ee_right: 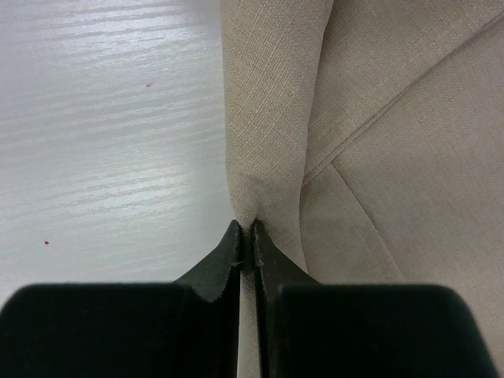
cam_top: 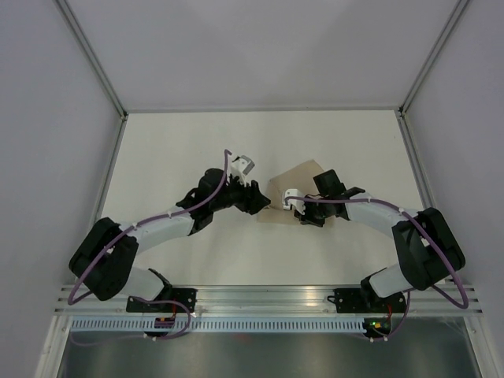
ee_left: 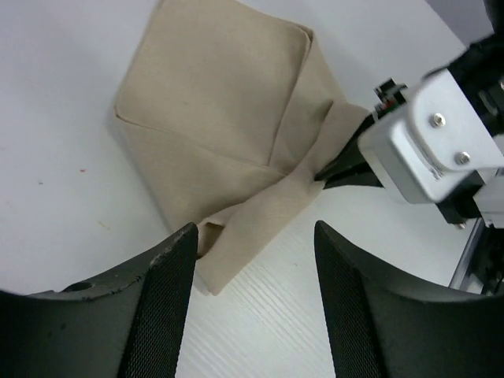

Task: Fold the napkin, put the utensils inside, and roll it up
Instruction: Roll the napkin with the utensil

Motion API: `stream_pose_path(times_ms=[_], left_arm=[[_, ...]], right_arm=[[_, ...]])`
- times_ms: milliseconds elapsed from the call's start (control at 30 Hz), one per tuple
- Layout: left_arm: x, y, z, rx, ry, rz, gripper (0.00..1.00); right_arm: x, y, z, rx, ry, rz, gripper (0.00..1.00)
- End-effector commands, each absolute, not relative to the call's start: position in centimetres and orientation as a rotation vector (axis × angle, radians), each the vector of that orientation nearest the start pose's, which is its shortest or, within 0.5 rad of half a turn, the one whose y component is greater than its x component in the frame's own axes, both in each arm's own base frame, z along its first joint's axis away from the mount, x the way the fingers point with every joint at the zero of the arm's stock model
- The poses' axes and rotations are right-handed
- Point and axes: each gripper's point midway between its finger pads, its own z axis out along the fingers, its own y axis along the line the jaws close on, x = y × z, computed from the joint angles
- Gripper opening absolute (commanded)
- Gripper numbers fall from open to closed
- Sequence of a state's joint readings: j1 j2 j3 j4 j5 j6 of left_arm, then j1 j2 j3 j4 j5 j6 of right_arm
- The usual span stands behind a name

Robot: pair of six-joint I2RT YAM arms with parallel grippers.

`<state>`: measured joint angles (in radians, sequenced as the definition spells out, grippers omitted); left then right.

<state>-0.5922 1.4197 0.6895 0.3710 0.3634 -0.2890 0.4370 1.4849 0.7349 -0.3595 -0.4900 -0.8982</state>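
Open table [ee_left: 63, 181] flanks the napkin [ee_left: 213, 102]; right claw [ee_right: 246, 235] blocks one corner.

The napkin [ee_left: 213, 102] is plain tan-beige, no print, just a fine woven texture up close. The table [ee_right: 102, 118] is white with faint grey wood-grain streaks and a couple of tiny red specks [ee_right: 150, 84]. The left gripper [ee_left: 256, 236] is black with a fine dotted mesh pattern, and the right gripper [ee_right: 246, 236] is plain black. The cables [cam_top: 227, 165] are purple.

No text, label or number can be read anywhere
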Motion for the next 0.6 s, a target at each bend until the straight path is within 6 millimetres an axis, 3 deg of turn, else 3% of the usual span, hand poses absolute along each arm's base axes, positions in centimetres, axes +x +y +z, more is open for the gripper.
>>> stream_pose_path(times_ms=[0, 67, 133, 200, 233, 300, 367, 467, 567], left_arm=[[29.8, -28.3, 12.6, 0.621, 1.904, -0.676, 0.67], [30.9, -28.2, 12.2, 0.556, 1.952, -0.685, 0.67], [31.0, -29.0, 11.1, 0.589, 2.003, -0.71, 0.67], [31.9, -30.0, 11.6, 0.621, 2.032, -0.711, 0.66], [32.6, -30.0, 10.0, 0.627, 2.085, -0.685, 0.65], [33.4, -30.9, 10.2, 0.659, 2.115, -0.702, 0.65], [33.4, -31.6, 9.9, 0.703, 2.125, -0.786, 0.64], [31.2, -32.6, 11.2, 0.831, 2.042, -0.933, 0.64], [30.6, -32.2, 12.3, 0.855, 1.971, -0.891, 0.66]], right_arm=[[23.4, 17.5, 1.6, -1.723, 1.944, 0.564, 0.04], [23.6, 16.9, 1.4, -1.731, 1.932, 0.511, 0.04], [23.6, 16.4, 1.1, -1.741, 1.92, 0.468, 0.05], [23.9, 15.9, 1.2, -1.767, 1.891, 0.408, 0.05], [23.9, 15.7, 1.0, -1.775, 1.885, 0.39, 0.05], [24.5, 15.0, 0.9, -1.793, 1.862, 0.309, 0.05], [24.7, 15.0, 1.1, -1.8, 1.824, 0.253, 0.04], [24.6, 14.9, 0.9, -1.805, 1.832, 0.239, 0.05], [23.9, 15.1, 0.7, -1.813, 1.874, 0.297, 0.04]])
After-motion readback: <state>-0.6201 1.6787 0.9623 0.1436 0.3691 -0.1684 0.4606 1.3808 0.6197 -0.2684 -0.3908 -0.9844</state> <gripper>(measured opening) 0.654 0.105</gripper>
